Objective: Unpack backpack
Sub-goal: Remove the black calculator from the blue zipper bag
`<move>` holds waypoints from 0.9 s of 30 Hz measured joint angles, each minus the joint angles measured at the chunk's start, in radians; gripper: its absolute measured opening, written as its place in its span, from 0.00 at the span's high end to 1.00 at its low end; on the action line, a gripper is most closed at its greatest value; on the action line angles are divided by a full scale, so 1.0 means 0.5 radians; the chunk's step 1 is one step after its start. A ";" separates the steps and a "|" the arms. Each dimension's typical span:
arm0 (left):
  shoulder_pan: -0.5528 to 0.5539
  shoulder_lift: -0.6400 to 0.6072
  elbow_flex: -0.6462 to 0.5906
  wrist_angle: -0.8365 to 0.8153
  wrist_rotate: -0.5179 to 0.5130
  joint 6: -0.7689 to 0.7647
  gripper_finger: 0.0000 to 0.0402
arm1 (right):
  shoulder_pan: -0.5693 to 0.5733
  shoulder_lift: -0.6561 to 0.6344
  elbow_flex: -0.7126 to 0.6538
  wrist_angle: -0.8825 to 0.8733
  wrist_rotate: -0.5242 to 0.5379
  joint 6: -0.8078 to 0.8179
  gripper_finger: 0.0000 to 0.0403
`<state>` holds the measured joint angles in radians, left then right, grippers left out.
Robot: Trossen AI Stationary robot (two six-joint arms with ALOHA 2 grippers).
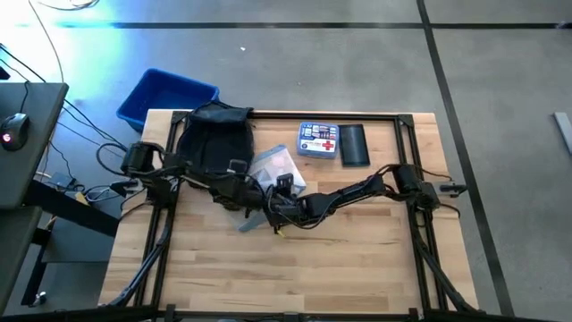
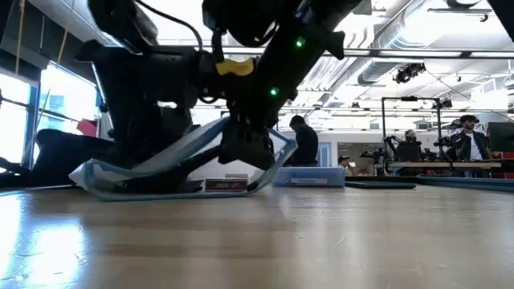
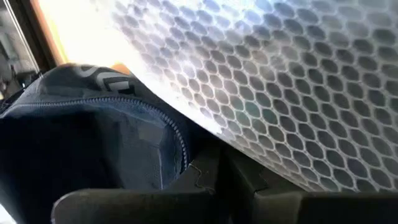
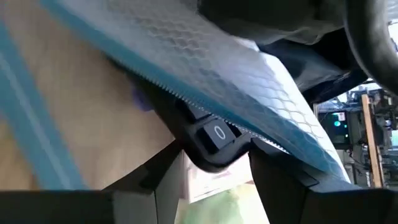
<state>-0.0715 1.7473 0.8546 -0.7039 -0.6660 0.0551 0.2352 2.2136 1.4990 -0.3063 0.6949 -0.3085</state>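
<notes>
High view: the backpack (image 1: pixel 213 136) lies at the bench's (image 1: pixel 295 268) far left, beside a blue bin (image 1: pixel 165 96) on the floor; a first-aid box (image 1: pixel 318 141) and a black pouch (image 1: pixel 355 145) sit to its right; the left gripper (image 1: pixel 239 186) reaches in at the bag's near edge, and the right gripper (image 1: pixel 279 207), its arm stretched low across from the right, sits on a translucent mesh pouch (image 1: pixel 277 165) lying beside the bag.

Low view: the mesh pouch (image 2: pixel 161 172) droops between the arms onto the bench; a good pull would draw the black object inside it clear of the pouch's mouth, with the left arm pinning fabric.

Left wrist view: the backpack's zipper edge (image 3: pixel 112 106) lies close under the honeycomb mesh (image 3: pixel 280 93); these fingers are shut, on what I cannot tell.

Right wrist view: the right fingers (image 4: pixel 280 171) stand partly apart either side of the black object inside the open pouch; whether they grip it is unclear.
</notes>
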 joint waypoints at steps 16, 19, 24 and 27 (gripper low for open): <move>-0.288 0.002 -0.038 0.070 -0.084 -0.199 1.00 | 0.053 -0.037 -0.011 0.090 -0.291 -0.316 0.59; -0.290 0.002 -0.038 0.072 -0.090 -0.206 1.00 | 0.053 -0.032 -0.011 0.099 -0.330 -0.362 0.59; -0.325 0.005 -0.027 0.070 -0.110 -0.204 1.00 | 0.042 -0.013 -0.013 0.146 -0.298 -0.392 0.59; -0.342 0.005 -0.013 0.068 -0.115 -0.200 1.00 | 0.032 -0.010 -0.015 0.182 -0.298 -0.396 0.60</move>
<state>-0.2424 1.7496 0.8482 -0.6697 -0.7235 -0.0448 0.2512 2.2086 1.4917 -0.2151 0.5461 -0.5066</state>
